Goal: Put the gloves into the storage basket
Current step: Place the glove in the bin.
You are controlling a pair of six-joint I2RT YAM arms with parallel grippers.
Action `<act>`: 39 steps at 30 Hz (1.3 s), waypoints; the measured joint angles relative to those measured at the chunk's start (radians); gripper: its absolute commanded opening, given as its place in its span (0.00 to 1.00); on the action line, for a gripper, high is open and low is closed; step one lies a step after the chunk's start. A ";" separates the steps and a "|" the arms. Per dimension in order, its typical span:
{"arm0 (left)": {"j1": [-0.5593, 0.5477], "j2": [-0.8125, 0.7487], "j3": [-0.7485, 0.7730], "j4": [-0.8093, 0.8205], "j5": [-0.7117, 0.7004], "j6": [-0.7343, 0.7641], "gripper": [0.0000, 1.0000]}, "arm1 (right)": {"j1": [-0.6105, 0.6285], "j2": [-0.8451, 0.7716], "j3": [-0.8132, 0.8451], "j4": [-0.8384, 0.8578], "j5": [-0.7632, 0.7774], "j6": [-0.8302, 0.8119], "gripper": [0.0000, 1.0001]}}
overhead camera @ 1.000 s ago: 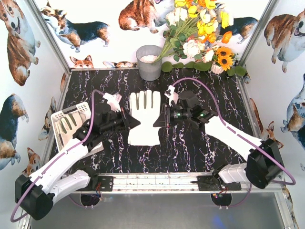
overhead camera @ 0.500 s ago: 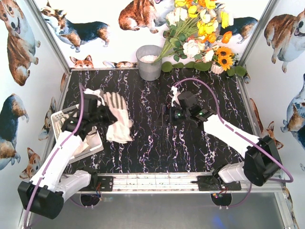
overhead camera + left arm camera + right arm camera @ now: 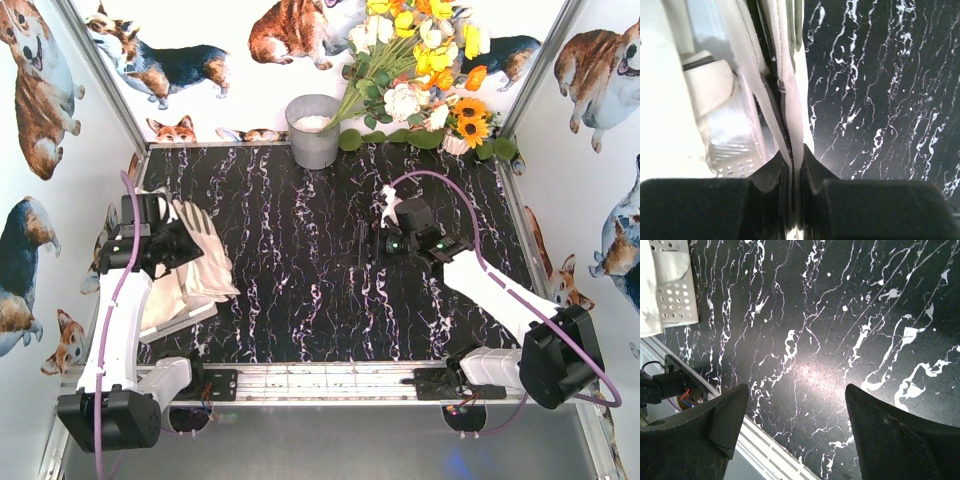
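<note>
The black, white-veined worktop (image 3: pixel 300 260) fills the middle of the overhead view, walled in by white panels printed with dogs.

Two white arms reach in from the lower edge. The left arm (image 3: pixel 115 320) runs up the left side of the frame. The right arm (image 3: pixel 490 295) slants in from the lower right toward the centre.

A bunch of yellow, white and orange flowers (image 3: pixel 420 70) sits at the top right. A grey bucket (image 3: pixel 313 130) stands just beside it at the top centre.

The white storage basket (image 3: pixel 190 318) lies at the middle left edge of the worktop, mostly hidden under the left arm and the cloth. Its hole-dotted wall also shows in the upper left of the right wrist view (image 3: pixel 677 300).

A cream glove (image 3: pixel 208 262) hangs over the basket's right side, draping partly above the dark worktop. A second glove (image 3: pixel 160 305) lies inside the basket.

The left gripper (image 3: pixel 168 238) is pinched tight on the hanging glove. In the left wrist view the cloth is squeezed between its black fingertips (image 3: pixel 770 175).

The right gripper (image 3: pixel 362 245) sits near the centre of the frame, jaws spread wide and holding nothing, with bare worktop between them.
</note>
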 measured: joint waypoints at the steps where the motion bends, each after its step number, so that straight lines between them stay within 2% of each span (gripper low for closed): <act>1: 0.014 0.001 0.005 -0.009 0.000 0.010 0.00 | -0.004 -0.003 -0.007 0.003 -0.005 0.000 0.80; 12: 0.127 0.016 0.013 -0.056 -0.064 0.092 0.00 | -0.015 -0.006 -0.026 0.016 -0.066 -0.005 0.80; 22: 0.291 0.023 0.007 -0.059 -0.105 0.137 0.00 | -0.015 -0.006 -0.026 0.050 -0.104 -0.004 0.80; 39: 0.418 0.158 0.005 -0.002 -0.087 0.189 0.00 | -0.022 -0.013 -0.043 0.094 -0.119 0.011 0.79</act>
